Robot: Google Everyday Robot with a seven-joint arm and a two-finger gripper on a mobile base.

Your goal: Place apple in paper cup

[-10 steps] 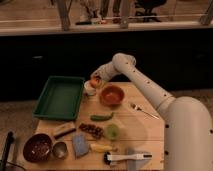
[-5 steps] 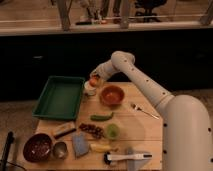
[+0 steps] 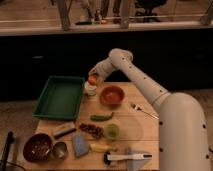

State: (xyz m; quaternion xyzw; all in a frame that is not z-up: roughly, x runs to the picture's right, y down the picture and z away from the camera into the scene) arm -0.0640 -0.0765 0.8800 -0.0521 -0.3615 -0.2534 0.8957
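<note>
- The white arm (image 3: 150, 85) reaches from the robot's body at lower right, up and leftward over the desk (image 3: 145, 125), bends at an elbow near the top, then angles down to the left.
- The end effector (image 3: 94, 76) sits at the desk's far left corner, right above the cup (image 3: 90, 89); it pinches the apple (image 3: 92, 80).
- The apple, small, round and orange-red, is at the cup's mouth; whether it rests on the rim I cannot tell.
- The cup is white, upright, just beside the right edge of the green tray (image 3: 60, 97).
- The orange-red bowl (image 3: 112, 94) stands just right of the cup.
- A dark bowl (image 3: 37, 147) sits at the near left, with a metal cup (image 3: 60, 149) beside it.
- A fork (image 3: 142, 110) lies right of the orange-red bowl.
</note>
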